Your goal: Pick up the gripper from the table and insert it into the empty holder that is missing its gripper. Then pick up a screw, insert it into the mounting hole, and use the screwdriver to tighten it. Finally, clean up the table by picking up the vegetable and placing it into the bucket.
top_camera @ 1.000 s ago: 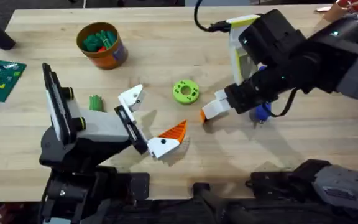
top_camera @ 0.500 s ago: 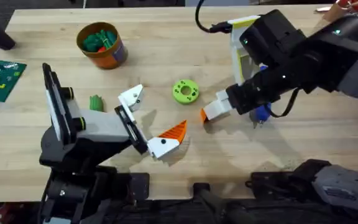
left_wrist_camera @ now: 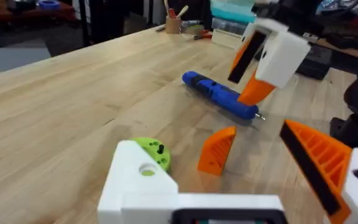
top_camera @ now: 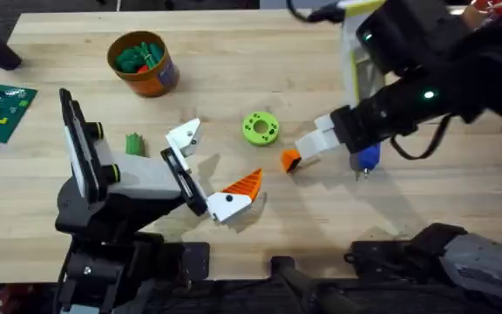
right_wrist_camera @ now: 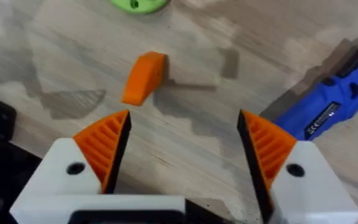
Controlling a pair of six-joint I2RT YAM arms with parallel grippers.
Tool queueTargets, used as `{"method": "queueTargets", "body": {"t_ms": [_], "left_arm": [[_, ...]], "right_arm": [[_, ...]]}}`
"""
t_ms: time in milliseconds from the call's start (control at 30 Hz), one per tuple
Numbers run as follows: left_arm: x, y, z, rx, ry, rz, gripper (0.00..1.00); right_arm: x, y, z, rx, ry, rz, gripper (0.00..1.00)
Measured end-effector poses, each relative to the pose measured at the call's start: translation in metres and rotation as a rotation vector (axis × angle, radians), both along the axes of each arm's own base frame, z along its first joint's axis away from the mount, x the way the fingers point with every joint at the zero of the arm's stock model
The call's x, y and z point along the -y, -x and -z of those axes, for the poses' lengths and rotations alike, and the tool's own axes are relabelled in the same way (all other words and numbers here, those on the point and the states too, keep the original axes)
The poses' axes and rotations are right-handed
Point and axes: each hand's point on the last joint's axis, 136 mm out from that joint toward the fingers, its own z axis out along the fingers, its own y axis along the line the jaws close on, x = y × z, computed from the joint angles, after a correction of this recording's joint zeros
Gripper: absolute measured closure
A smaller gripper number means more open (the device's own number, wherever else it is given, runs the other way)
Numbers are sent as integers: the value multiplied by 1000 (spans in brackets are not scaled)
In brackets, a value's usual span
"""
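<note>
Since a second ago the right end effector point(right_wrist_camera: 182, 146) has lifted up and back from the small loose orange plastic wedge point(right_wrist_camera: 145, 77), jaws wide and empty, leaving it on the wooden counter point(top_camera: 234, 70) beside the stubby blue-handled screwdriver point(right_wrist_camera: 331, 112). Coming down off-centre, I'd say, could knock the piece away

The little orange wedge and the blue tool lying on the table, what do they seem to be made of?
The wedge looks like matte moulded or printed plastic: flat colour, crisp edges, no shine. The screwdriver seems to have a glossy blue plastic handle, with highlights along it, and a thin tip that looks like metal. The table looks like pale wood with visible grain.
</note>
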Motion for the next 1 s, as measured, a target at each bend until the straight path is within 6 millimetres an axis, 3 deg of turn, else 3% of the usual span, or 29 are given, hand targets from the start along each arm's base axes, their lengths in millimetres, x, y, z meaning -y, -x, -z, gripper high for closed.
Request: {"method": "queueTargets", "body": {"t_ms": [133, 467, 833, 1000], "left_arm": [[0, 0, 0, 0, 0, 0, 10], [0, 0, 0, 0, 0, 0, 10], [0, 0, 0, -1, 0, 0, 10], [0, 0, 0, 0, 0, 0, 10]], "right_arm": [[-6, 4, -12, 12, -55, -12, 16], [-19, 12, -11, -49, -111, 7, 16], [-39, 25, 10, -52, 19, -50, 16], [-50, 16, 21, -44, 30, -53, 16]]}}
